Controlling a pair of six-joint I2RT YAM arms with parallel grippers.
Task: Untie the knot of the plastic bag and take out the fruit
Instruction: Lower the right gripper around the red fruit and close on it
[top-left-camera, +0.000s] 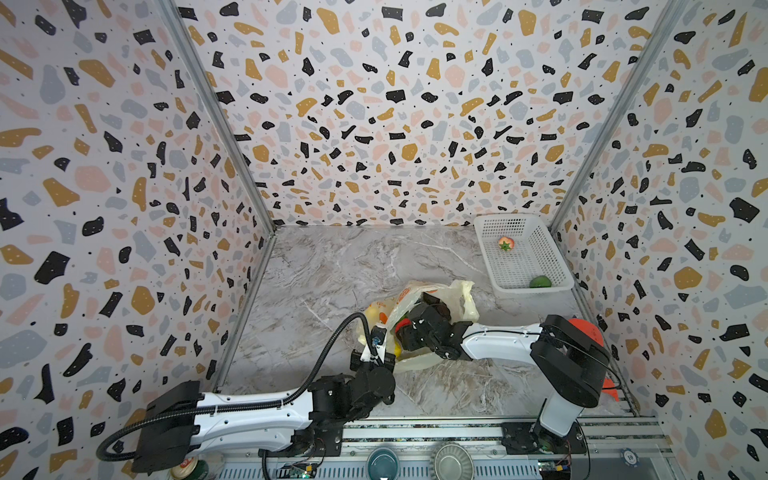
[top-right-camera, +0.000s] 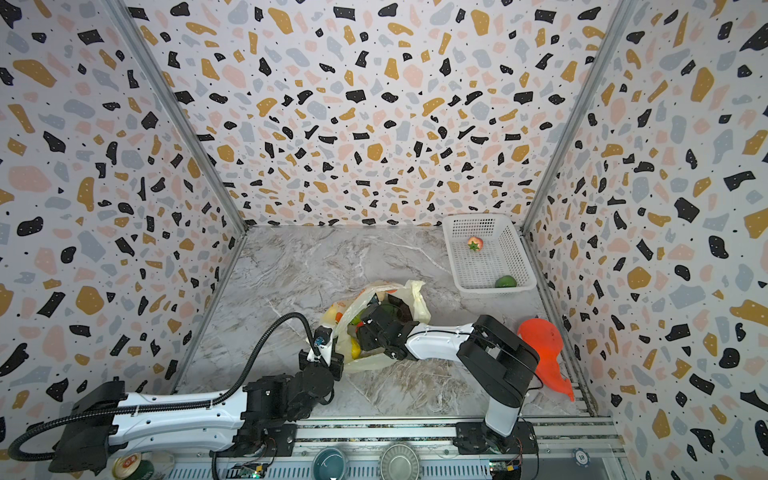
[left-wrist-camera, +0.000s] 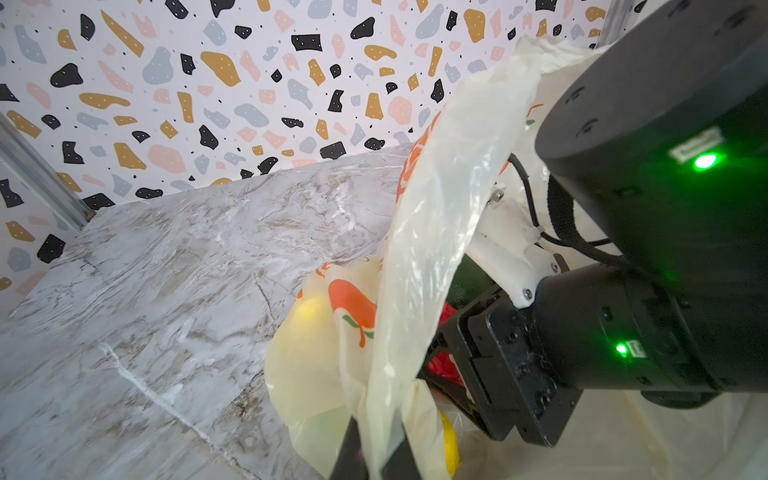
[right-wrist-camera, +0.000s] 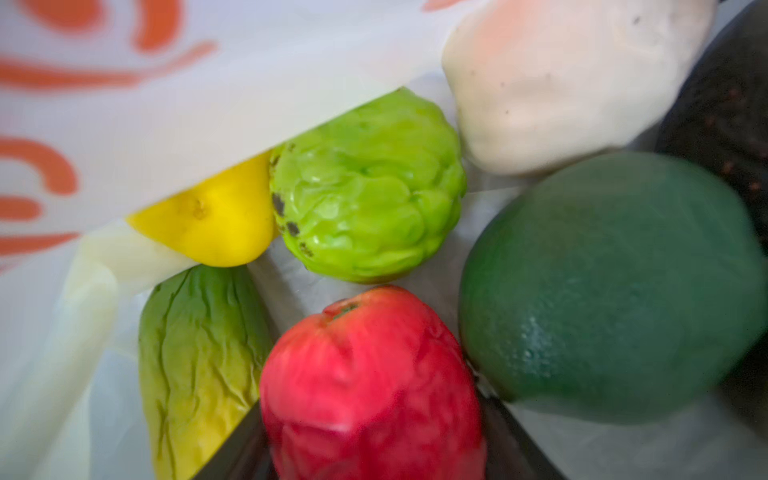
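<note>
The pale yellow plastic bag (top-left-camera: 461, 299) (top-right-camera: 415, 299) lies open on the marble table in both top views. Its knot is out of view. My left gripper (left-wrist-camera: 372, 453) (top-left-camera: 376, 334) is shut on a strip of the bag's edge (left-wrist-camera: 436, 232) and holds it up. My right gripper (right-wrist-camera: 374, 440) (top-left-camera: 401, 328) reaches inside the bag, its dark fingers pressed on both sides of a red fruit (right-wrist-camera: 370, 374). Around it lie a bumpy light green fruit (right-wrist-camera: 368, 187), a yellow one (right-wrist-camera: 216, 216), a dark green round one (right-wrist-camera: 602, 282) and a wrinkled green one (right-wrist-camera: 195, 365).
A white perforated basket (top-left-camera: 505, 226) (top-right-camera: 473, 226) stands at the back right, holding a pinkish fruit (top-left-camera: 505, 243) and a green one (top-left-camera: 540, 281). An orange object (top-right-camera: 540, 345) lies by the right wall. Two bowls (top-left-camera: 382, 463) sit on the front rail.
</note>
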